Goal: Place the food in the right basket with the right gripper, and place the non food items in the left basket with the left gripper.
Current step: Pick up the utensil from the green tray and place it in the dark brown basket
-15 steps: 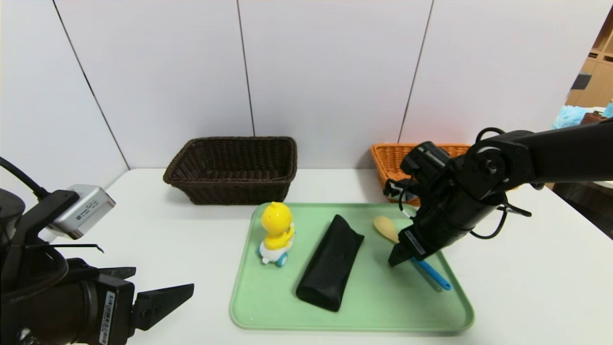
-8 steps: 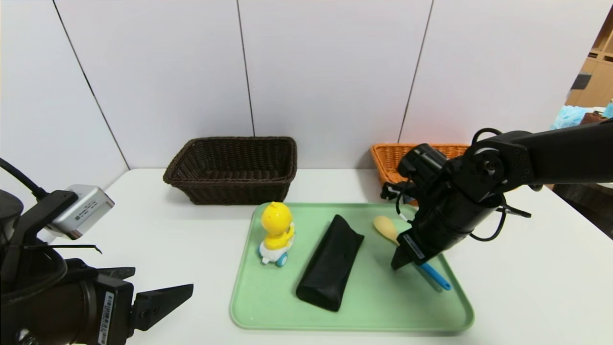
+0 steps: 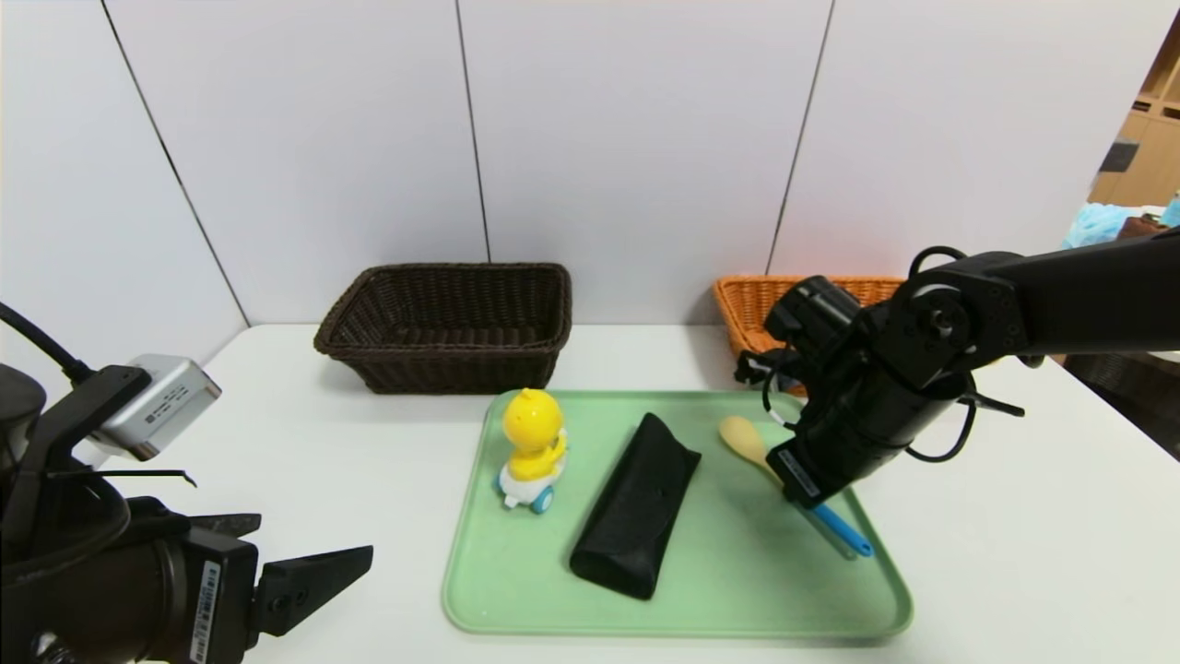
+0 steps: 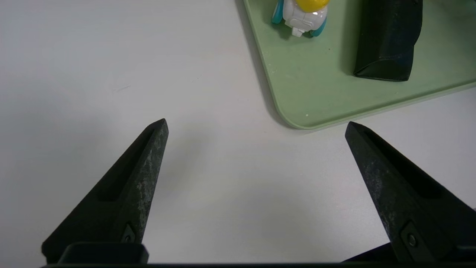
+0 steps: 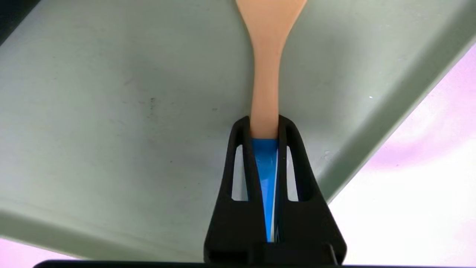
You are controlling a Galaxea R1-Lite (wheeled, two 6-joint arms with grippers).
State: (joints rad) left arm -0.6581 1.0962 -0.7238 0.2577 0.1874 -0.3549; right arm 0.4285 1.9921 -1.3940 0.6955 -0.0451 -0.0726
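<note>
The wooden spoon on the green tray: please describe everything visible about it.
The wooden spoon has a pale, smooth bowl and neck and a blue handle. It lies flat on the green tray, near its right edge, bowl toward the baskets. The right gripper is shut on it where wood meets blue.

Bright, even overhead light; soft shadows under the tray (image 3: 479, 590); the table (image 5: 427, 149) at four o'clock glares pink-white, overexposed.

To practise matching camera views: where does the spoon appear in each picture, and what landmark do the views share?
Head view: spoon on the tray's right part, under the right gripper.
Left wrist view: not in it.
Right wrist view: upper centre, clamped between the fingers.
Shared landmark: the green tray, seen in all three.
</note>
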